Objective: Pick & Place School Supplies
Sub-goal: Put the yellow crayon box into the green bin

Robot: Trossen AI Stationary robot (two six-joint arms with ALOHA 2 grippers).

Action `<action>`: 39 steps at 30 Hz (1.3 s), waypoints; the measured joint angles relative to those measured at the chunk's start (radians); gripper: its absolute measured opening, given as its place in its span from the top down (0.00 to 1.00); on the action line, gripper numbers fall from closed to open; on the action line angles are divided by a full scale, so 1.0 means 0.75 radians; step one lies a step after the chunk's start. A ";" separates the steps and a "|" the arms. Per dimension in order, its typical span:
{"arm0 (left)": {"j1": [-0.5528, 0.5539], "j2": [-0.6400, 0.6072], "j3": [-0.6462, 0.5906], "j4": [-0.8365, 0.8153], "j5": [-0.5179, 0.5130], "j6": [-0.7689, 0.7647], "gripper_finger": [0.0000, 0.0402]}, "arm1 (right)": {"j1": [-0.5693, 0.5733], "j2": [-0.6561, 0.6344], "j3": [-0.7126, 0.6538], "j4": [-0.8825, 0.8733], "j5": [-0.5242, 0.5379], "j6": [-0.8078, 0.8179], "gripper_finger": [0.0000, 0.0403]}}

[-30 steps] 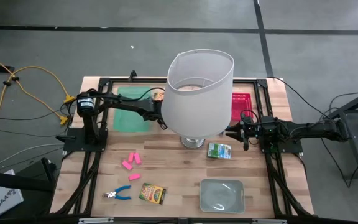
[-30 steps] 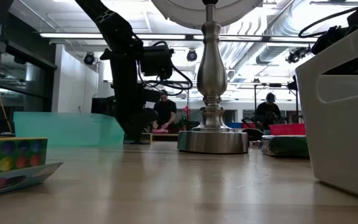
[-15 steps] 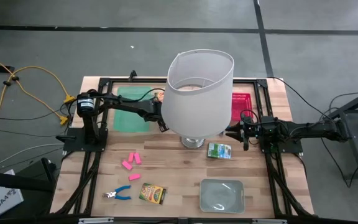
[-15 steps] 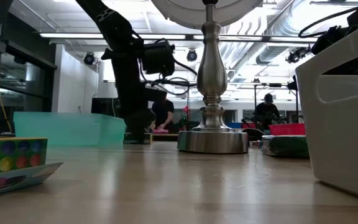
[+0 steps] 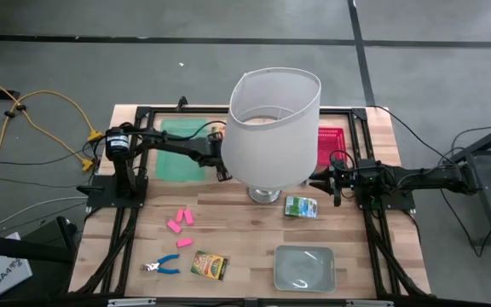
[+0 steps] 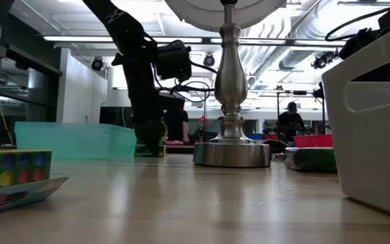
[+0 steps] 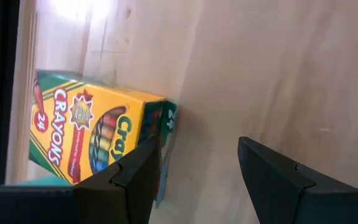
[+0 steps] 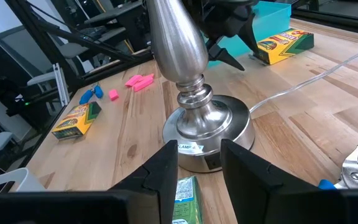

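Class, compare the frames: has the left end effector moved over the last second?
Yes. In the low view the left end effector has shifted slightly toward the fixed lamp base, away from the green tray.

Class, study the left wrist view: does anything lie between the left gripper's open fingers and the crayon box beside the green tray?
Nothing visible does. The left gripper is open over bare wood, and the crayon box lies just off one finger, beside the green tray.
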 joint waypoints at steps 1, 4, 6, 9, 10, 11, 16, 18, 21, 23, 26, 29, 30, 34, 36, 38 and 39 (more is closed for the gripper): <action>-0.005 0.000 0.000 0.000 0.000 0.028 0.49 | 0.000 0.000 0.000 0.000 0.000 0.000 0.72; -0.017 0.000 0.000 0.001 -0.002 0.102 0.49 | 0.000 0.000 0.000 0.000 0.000 0.000 0.72; -0.019 0.000 0.000 0.000 -0.002 0.126 0.49 | 0.000 0.000 0.000 0.000 0.000 0.000 0.72; -0.018 0.000 0.000 0.001 -0.002 0.130 0.49 | 0.000 0.000 0.000 0.000 0.000 0.000 0.72; -0.018 -0.001 0.000 0.001 -0.002 0.131 0.49 | 0.000 0.000 0.000 0.000 0.000 0.000 0.72; -0.018 -0.001 0.000 0.001 -0.002 0.138 0.49 | 0.000 0.000 0.000 0.000 0.000 0.000 0.72; -0.013 -0.001 0.000 0.009 -0.002 0.155 0.49 | 0.000 0.000 0.000 0.000 0.000 0.000 0.72; -0.002 -0.001 0.000 0.015 0.007 0.164 0.49 | 0.000 0.000 0.000 0.000 0.000 0.000 0.72; 0.023 0.019 0.001 0.035 0.037 0.165 0.49 | 0.000 0.000 0.000 0.000 0.000 0.000 0.72; 0.038 0.037 0.003 0.046 0.057 0.166 0.49 | 0.000 0.000 0.000 0.000 0.000 0.000 0.72; 0.049 0.040 0.004 0.055 0.060 0.178 0.49 | 0.000 0.000 0.000 -0.002 -0.001 0.000 0.72; 0.047 0.042 0.004 0.072 0.048 0.205 0.49 | 0.000 0.001 0.000 -0.003 -0.002 0.000 0.72; 0.047 0.043 0.003 0.075 0.034 0.210 0.49 | 0.000 0.001 0.000 -0.004 -0.002 0.000 0.72; 0.063 0.044 0.003 0.077 0.040 0.210 0.49 | 0.000 0.001 0.000 -0.004 -0.002 0.000 0.72; 0.074 0.044 0.003 0.078 0.047 0.208 0.49 | 0.000 0.001 0.000 -0.004 -0.001 0.000 0.72; 0.086 0.044 0.003 0.077 0.060 0.194 0.49 | 0.000 0.001 0.000 -0.004 -0.001 0.000 0.72; 0.093 0.044 0.003 0.076 0.077 0.187 0.49 | 0.000 0.001 0.000 -0.004 -0.001 0.000 0.72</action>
